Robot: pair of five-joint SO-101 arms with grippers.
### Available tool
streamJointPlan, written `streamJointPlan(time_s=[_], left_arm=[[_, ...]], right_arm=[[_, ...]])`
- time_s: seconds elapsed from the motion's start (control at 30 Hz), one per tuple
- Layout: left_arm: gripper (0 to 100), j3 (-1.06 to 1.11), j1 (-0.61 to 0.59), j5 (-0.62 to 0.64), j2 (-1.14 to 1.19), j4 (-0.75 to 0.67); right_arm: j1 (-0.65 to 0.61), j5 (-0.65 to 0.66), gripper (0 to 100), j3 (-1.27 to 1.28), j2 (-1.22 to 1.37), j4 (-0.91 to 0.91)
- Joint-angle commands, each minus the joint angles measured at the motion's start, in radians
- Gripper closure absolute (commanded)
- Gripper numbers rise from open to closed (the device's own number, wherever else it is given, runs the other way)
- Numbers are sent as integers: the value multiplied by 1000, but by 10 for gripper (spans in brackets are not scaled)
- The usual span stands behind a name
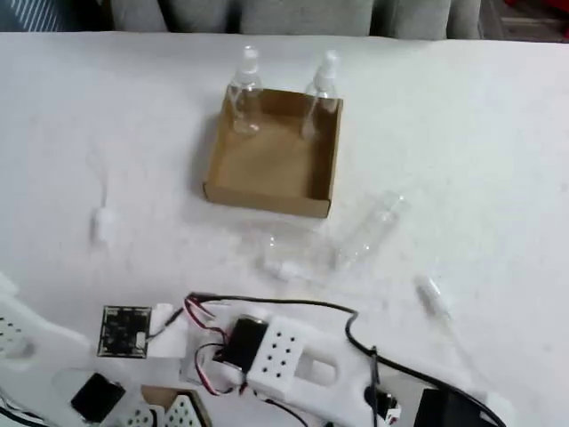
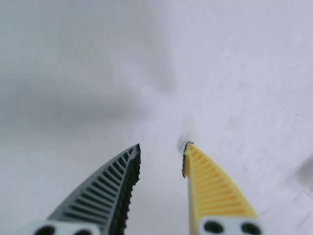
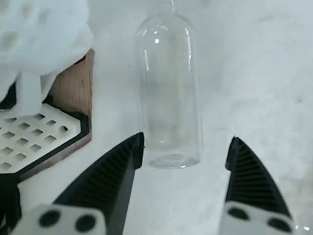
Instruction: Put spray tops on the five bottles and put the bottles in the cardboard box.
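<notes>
The cardboard box (image 1: 320,191) sits mid-table. Two clear bottles with spray tops, one (image 1: 244,96) on the left and one (image 1: 320,100) on the right, stand at its far side. A clear bottle (image 1: 369,229) without a top lies on the table right of the box, and another faint clear bottle (image 1: 298,252) lies in front of the box. Loose spray tops lie at the left (image 1: 104,222) and the right (image 1: 433,294). My right gripper (image 3: 185,147) is open, its black fingers either side of the base of a lying clear bottle (image 3: 168,88). My left gripper (image 2: 161,147) is open over bare white table.
The white tablecloth (image 1: 462,124) covers the whole table. Arm bases, a black cable (image 1: 293,304) and a circuit board (image 1: 124,331) crowd the near edge. A wooden base with a white perforated plate (image 3: 34,137) lies beside the right gripper.
</notes>
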Motion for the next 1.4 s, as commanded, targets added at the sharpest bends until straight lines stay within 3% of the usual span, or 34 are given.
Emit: streamJointPlan(time_s=[0.0, 0.2, 0.73, 1.07, 1.17, 1.37], left_arm=[[845, -54, -22, 5, -25, -18], [845, -54, -28, 5, -25, -25], [845, -54, -28, 5, -22, -23], [845, -54, -27, 5, -27, -5], [845, -54, -24, 3, -27, 11], [845, -52, -5, 5, -27, 35]], right_arm=[[-2, -9, 753, -9, 5, -18], [-22, -60, 648, 8, 35, -58], [10, -68, 653, -12, 216, -188], [77, -130, 964, -167, 357, -111], [107, -147, 982, -206, 387, -87], [197, -373, 981, -224, 357, -91]])
